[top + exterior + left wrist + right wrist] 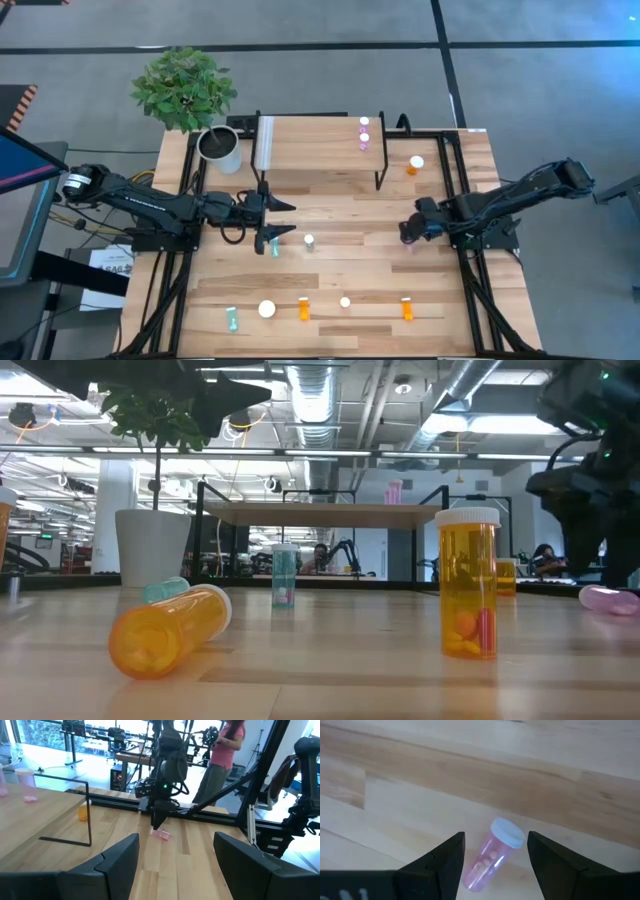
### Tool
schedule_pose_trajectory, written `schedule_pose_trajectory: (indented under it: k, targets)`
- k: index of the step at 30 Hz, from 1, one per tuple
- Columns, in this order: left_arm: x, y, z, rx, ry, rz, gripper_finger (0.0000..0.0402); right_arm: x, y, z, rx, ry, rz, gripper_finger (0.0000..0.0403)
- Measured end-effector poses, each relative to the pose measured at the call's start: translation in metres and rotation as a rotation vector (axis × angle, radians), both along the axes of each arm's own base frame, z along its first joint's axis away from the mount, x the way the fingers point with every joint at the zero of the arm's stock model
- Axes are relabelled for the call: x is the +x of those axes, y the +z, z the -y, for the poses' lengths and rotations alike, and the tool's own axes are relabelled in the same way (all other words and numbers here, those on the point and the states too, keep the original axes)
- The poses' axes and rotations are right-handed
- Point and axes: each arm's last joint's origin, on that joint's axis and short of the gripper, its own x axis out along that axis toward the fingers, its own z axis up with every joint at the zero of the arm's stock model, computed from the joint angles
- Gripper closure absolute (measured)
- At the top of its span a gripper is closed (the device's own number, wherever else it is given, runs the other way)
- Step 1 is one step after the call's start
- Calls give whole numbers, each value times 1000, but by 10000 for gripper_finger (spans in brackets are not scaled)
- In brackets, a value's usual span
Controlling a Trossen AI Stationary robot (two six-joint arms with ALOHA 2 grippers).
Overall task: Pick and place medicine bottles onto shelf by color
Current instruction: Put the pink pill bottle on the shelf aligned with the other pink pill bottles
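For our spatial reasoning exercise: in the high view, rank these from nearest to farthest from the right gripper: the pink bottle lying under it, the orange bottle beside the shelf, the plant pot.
1. Pink bottle, at the right gripper.
2. Orange bottle, right of the shelf.
3. Plant pot, far left corner.

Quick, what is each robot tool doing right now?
Left tool: open, holding nothing.
Right tool: open around a lying pink bottle, not gripping it.

High cam straight down over whole counter; low cam at counter level facing shelf; right wrist cam close, left wrist cam looking across table, both sharing pink bottle.
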Motion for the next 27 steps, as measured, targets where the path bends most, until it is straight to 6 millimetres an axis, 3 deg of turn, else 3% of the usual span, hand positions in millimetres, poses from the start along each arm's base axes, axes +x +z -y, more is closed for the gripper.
schedule_pose_trajectory:
  k: [11, 27]
  targets:
    - [0, 0, 0, 1, 0, -1, 157, -2, -11, 8, 5, -44, -27, 168]
    - [0, 0, 0, 1, 0, -2, 157, 10, -20, 7, 21, 17, -47, 251]
